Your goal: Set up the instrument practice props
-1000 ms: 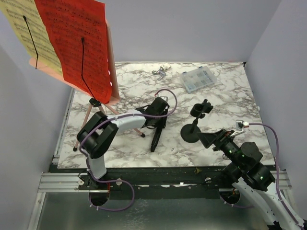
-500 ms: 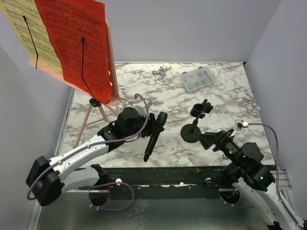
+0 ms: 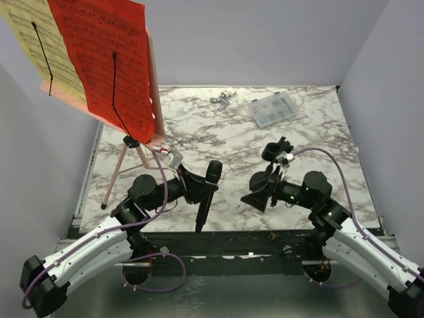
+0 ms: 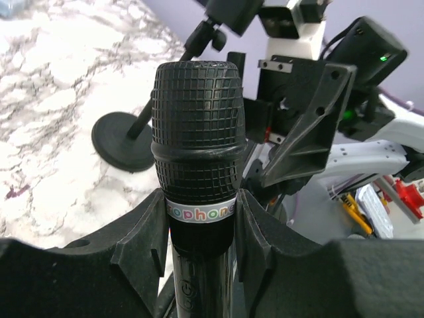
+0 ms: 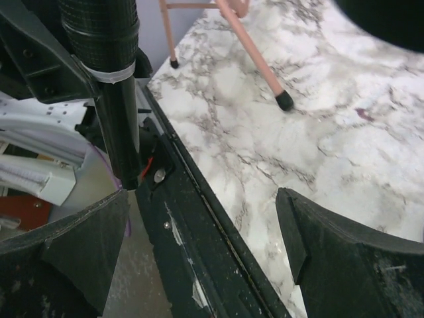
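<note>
Closed in on three sides by plain pale-lavender panels: back wall [image 3: 265,40], left wall [image 3: 40,172], right wall [image 3: 391,79], meeting at the far corners of the table. Surfaced with a white marble-pattern tabletop [image 3: 218,132] veined in grey. Edged along the near side with a black strip [image 3: 225,240] and a slotted aluminium rail [image 3: 61,245]. Floored below that edge with dull grey sheet metal [image 3: 238,295]. Lit softly and evenly, with only faint shadows.

Clear compartment box [image 3: 273,109] near small, perhaps metal, bits [image 3: 222,99]
</note>
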You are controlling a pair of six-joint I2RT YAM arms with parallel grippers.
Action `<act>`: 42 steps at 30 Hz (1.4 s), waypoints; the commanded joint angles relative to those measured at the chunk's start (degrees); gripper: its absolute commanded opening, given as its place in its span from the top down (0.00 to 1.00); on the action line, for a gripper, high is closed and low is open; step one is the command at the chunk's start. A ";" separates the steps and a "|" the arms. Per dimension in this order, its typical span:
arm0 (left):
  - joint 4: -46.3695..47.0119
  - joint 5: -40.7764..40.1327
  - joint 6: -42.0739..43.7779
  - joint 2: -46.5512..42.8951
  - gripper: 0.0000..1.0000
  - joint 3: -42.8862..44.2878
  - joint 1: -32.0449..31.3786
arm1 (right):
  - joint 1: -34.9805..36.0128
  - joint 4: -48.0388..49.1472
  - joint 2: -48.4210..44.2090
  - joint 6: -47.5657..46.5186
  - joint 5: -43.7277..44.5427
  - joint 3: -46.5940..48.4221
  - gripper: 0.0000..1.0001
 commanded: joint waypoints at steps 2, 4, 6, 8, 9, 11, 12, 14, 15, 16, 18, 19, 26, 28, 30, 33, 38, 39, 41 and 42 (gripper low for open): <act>5.17 -4.04 -3.04 -5.14 1.00 -2.18 -0.27 | 3.29 21.67 6.62 -2.25 -4.80 0.03 0.00; 6.06 -5.32 -3.57 -6.08 1.00 -2.98 -0.27 | 6.97 25.18 10.98 -2.77 -0.71 0.70 0.00; 7.14 -7.58 -4.29 -7.17 1.00 -3.88 -0.20 | 13.56 26.93 15.27 -4.58 6.68 1.80 0.00; 9.75 -10.34 -5.53 -8.34 1.00 -5.43 -0.27 | 20.66 26.96 19.17 -5.79 18.03 3.46 0.00; 11.22 -11.62 -6.15 -8.60 1.00 -6.28 -0.27 | 23.34 27.22 20.91 -6.23 23.14 4.08 0.00; 13.93 -13.33 -7.08 -8.49 1.00 -7.47 -0.25 | 28.56 29.30 23.36 -7.88 32.22 4.48 0.00; 14.73 -13.75 -7.28 -8.16 1.00 -7.72 -0.27 | 30.96 30.26 24.38 -8.12 36.97 4.72 0.00; 16.01 -14.07 -7.50 -7.13 1.00 -7.86 -0.28 | 33.95 30.50 27.21 -8.12 43.57 6.03 0.01; 16.54 -14.04 -7.58 -6.58 1.00 -7.84 -0.27 | 35.08 29.25 29.01 -7.96 45.93 7.65 0.03; 16.82 -13.98 -7.45 -5.89 1.00 -7.70 -0.25 | 36.54 27.20 30.67 -7.86 48.91 9.28 0.05; 17.21 -13.89 -7.19 -4.94 1.00 -7.42 -0.27 | 39.06 24.78 34.34 -9.18 53.08 12.97 0.09; 17.24 -13.93 -7.12 -4.71 1.00 -7.32 -0.27 | 40.32 23.87 35.60 -9.98 55.06 14.28 0.11; 18.92 -15.03 -7.96 -4.89 1.00 -8.16 -0.27 | 42.12 14.77 44.31 -8.96 63.57 23.24 0.19; 19.73 -15.40 -8.28 -4.54 1.00 -8.63 -0.27 | 42.16 14.45 45.43 -8.87 64.04 23.96 0.27; 20.13 -15.72 -8.70 -3.80 1.00 -8.59 -0.23 | 42.16 16.94 45.45 -11.04 64.06 23.13 0.53; 20.15 -15.33 -9.47 -1.99 1.00 -7.37 -0.27 | 42.18 20.62 44.32 -14.89 63.34 21.54 0.92; 19.84 -14.54 -13.08 1.42 0.59 -5.62 -0.26 | 42.15 22.00 40.86 -17.85 60.38 18.60 1.00; 19.67 -14.59 -14.02 2.11 0.47 -5.28 -0.27 | 42.14 21.99 39.95 -18.12 59.65 18.07 1.00; 18.12 -14.81 -15.49 3.16 0.27 -4.26 -0.25 | 42.13 20.59 38.34 -18.08 57.98 17.10 1.00; 16.93 -14.76 -15.93 3.67 0.20 -3.56 -0.26 | 42.16 19.97 37.66 -18.13 57.00 16.69 1.00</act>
